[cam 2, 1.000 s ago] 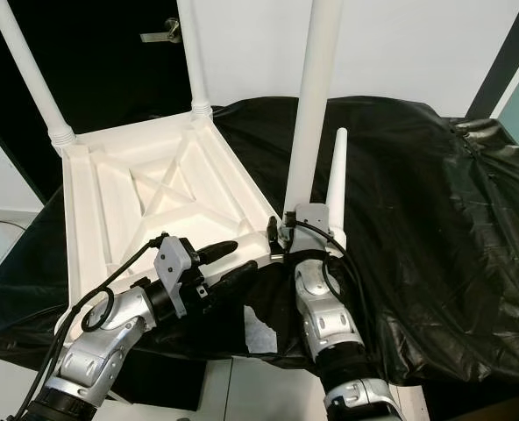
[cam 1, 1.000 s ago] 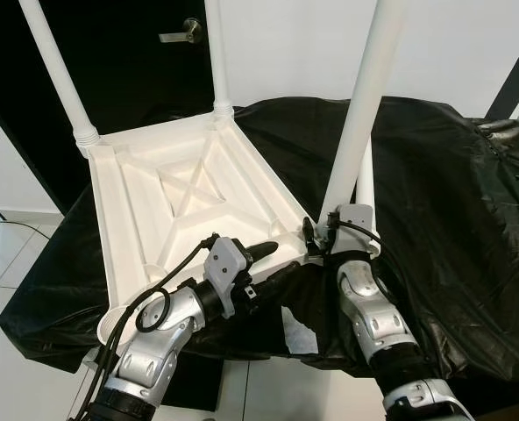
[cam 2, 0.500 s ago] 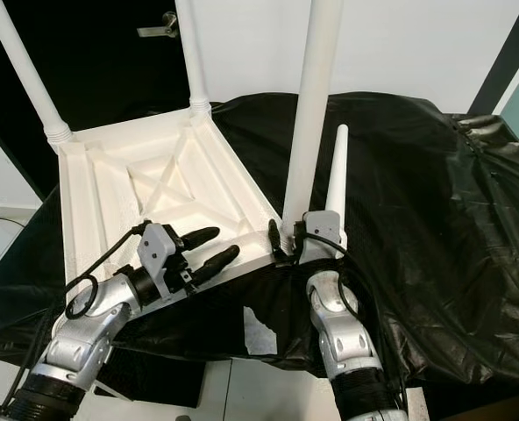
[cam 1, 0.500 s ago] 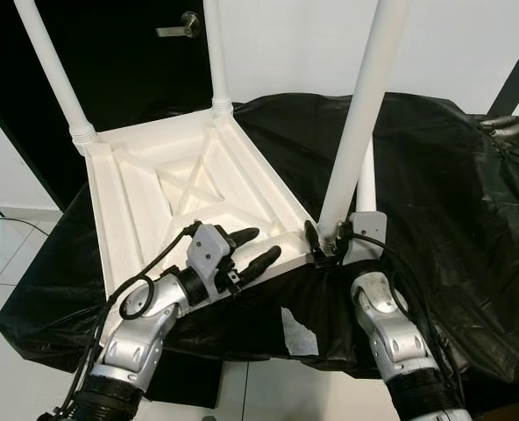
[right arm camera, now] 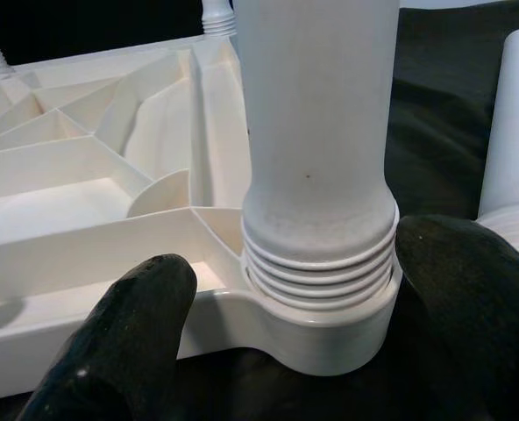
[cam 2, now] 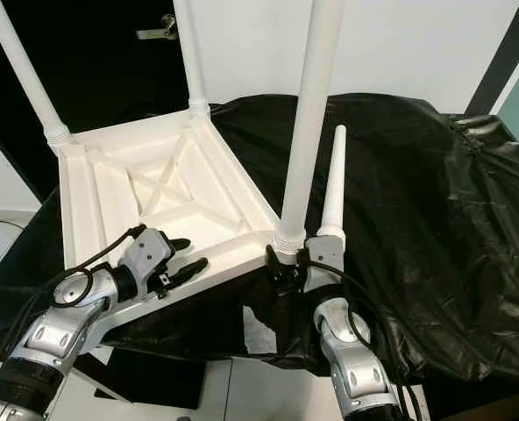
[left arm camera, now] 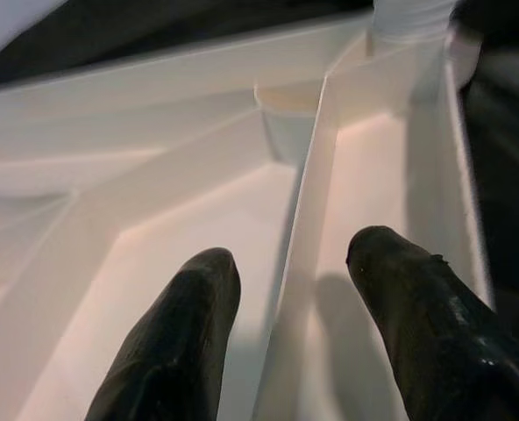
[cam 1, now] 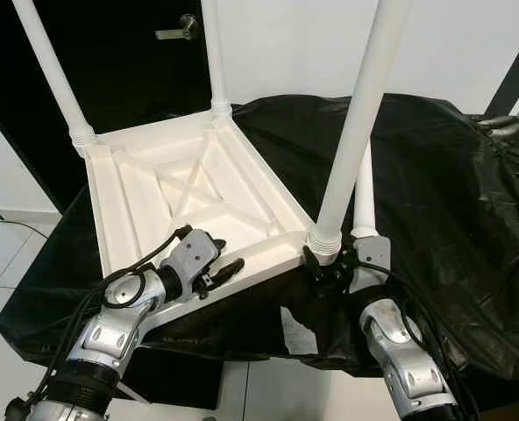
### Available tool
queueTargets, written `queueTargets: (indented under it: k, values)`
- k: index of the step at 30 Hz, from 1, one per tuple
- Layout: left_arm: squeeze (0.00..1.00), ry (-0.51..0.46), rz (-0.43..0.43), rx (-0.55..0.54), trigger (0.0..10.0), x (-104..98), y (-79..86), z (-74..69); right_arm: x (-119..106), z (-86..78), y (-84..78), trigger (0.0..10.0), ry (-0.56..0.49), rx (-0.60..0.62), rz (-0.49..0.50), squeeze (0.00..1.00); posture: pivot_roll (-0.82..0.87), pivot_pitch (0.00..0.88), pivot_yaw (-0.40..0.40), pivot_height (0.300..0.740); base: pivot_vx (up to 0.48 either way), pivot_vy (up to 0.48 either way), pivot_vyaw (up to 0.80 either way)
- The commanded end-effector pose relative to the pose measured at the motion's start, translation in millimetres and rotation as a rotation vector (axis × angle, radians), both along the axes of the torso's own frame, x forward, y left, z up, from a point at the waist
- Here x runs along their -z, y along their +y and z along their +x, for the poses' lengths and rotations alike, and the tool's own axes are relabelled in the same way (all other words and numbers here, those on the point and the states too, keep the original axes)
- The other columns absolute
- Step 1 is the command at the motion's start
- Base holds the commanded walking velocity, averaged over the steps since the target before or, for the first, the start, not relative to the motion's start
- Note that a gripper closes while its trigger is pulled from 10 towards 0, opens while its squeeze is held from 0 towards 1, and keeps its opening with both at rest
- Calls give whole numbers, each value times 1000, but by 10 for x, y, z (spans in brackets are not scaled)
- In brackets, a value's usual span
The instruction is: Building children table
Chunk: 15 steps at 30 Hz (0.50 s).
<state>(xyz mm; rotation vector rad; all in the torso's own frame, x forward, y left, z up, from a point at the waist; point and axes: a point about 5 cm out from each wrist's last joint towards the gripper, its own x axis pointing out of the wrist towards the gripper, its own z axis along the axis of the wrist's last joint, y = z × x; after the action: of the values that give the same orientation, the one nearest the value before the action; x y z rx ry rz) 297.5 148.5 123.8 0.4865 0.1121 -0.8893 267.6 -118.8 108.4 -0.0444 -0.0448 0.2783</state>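
Table: the white plastic children's table top [cam 1: 194, 193] lies upside down, ribbed underside up, on a surface draped in crinkled black plastic sheeting [cam 1: 452, 193].
Legs: three long white plastic legs stand upright in corner sockets; the nearest one [cam 1: 351, 132] rises at the near right corner.
Spare leg: a white tapered leg [cam 2: 332, 189] lies just beside that corner, on the sheeting.
Left gripper [left arm camera: 290, 329]: fingers spread apart, straddling a rib of the near edge of the table.
Right gripper [right arm camera: 316, 298]: fingers wide on either side of the nearest leg's threaded base, not visibly pressing it.
Background: dark door with a metal handle [cam 1: 176, 31].
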Motion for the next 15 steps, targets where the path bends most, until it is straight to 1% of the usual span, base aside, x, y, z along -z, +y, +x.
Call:
queueTargets:
  k: [1,7,8,9,12,13,14,15]
  values:
    - [0,-3,62,-155,10000,49,126,97,-4,-34,30,10000,6,-29,6,0,-11,0,23,740,0,0,0]
    - [0,47,109,-206,10000,79,150,162,-3,-72,52,10000,11,-42,0,0,-17,0,30,740,0,0,0]
    - [0,81,141,-228,10000,94,156,187,-2,-81,61,10000,15,-43,1,0,-19,0,33,740,0,0,0]
    - [0,92,159,-246,10000,101,164,202,-1,-86,64,10000,16,-43,2,0,-20,0,35,740,0,0,0]
    - [0,97,170,-258,10000,104,170,211,-1,-89,66,10000,17,-43,3,0,-21,0,36,740,0,0,0]
    - [0,104,188,-264,8745,105,175,219,0,-94,67,10000,18,-42,4,0,-22,0,40,740,0,0,0]
    - [0,108,200,-267,8745,105,177,223,0,-96,68,10000,19,-41,5,0,-22,0,40,740,0,0,0]
    - [0,126,199,-281,5725,101,178,233,-1,-100,70,10000,20,-41,5,0,-23,0,42,740,0,0,0]
